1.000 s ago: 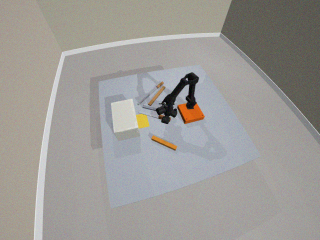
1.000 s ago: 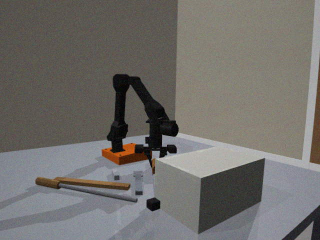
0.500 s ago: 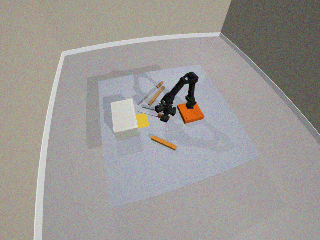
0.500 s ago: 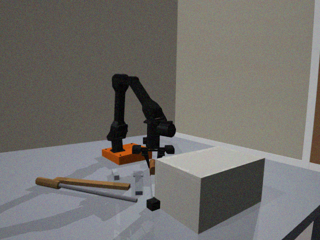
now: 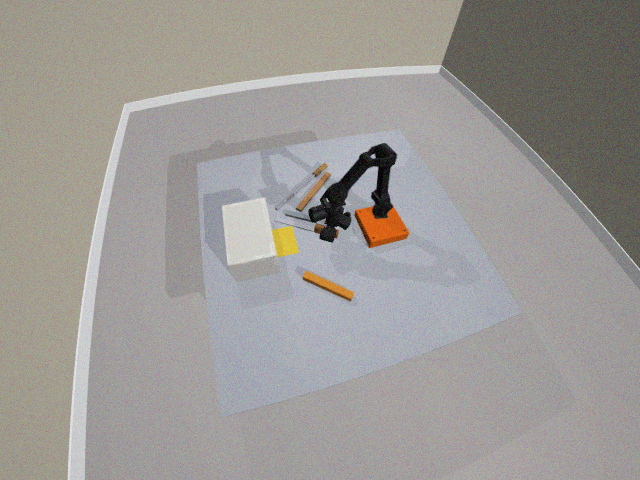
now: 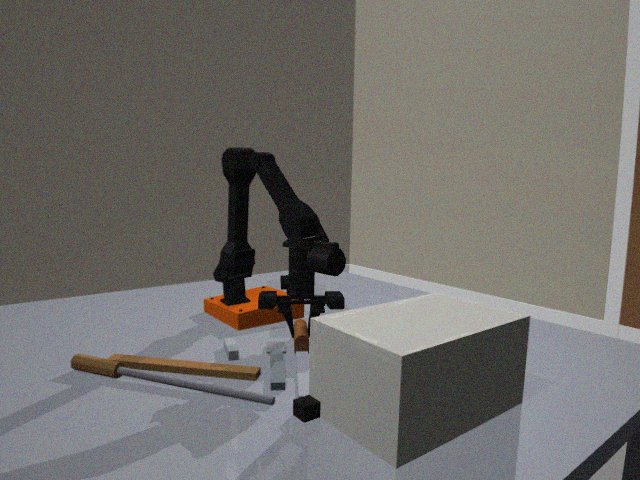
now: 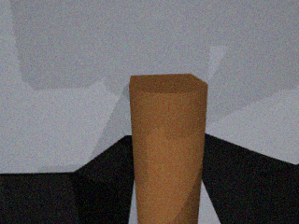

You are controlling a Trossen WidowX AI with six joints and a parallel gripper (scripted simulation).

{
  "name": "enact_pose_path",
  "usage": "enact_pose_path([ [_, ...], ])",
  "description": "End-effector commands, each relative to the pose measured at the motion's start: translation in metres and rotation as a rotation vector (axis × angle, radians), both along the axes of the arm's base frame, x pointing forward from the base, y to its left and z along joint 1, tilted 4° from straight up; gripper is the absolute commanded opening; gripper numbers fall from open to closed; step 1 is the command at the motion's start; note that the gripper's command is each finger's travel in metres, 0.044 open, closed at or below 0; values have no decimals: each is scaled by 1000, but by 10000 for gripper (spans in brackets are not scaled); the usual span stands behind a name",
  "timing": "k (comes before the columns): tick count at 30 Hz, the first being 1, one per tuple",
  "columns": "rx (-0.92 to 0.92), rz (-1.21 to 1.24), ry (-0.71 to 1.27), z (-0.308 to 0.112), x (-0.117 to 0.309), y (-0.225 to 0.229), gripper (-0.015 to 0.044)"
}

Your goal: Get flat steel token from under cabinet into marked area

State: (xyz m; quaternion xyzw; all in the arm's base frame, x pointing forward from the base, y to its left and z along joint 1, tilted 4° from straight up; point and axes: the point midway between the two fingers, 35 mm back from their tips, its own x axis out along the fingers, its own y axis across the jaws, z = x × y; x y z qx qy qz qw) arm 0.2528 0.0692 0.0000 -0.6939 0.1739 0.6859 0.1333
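My gripper [image 5: 327,233] [image 6: 300,331] [image 7: 163,142] is shut on the brown wooden handle [image 5: 319,227] [image 6: 301,342] [image 7: 168,121] of a tool with a thin pale shaft [image 5: 296,224]. The shaft points toward the cabinet, its far end beside the back corner of the yellow marked area in the top view; its height above the table is hard to tell. The white cabinet [image 5: 249,231] [image 6: 356,377] stands with the yellow marked area [image 5: 287,241] at its front. The token is not visible in any view, and the vent slots cannot be made out.
A grey rod with a wooden handle [image 5: 320,168] [image 6: 95,364] lies beside a wooden bar [image 5: 313,191] [image 6: 191,367]. A grey bar [image 6: 277,366] and small grey block [image 6: 231,349] lie nearby. A black cube [image 6: 306,408] is near the cabinet. An orange bar [image 5: 328,285] lies opposite.
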Motion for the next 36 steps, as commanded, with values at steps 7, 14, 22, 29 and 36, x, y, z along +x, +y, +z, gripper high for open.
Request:
enact_pose_path([
  [7, -2, 1, -4, 1, 3, -11, 0],
  [14, -2, 1, -4, 2, 5, -18, 0],
  [22, -3, 1, -4, 2, 6, -26, 0],
  [29, -4, 1, -4, 2, 7, -33, 0],
  [36, -5, 1, -4, 3, 9, -40, 0],
])
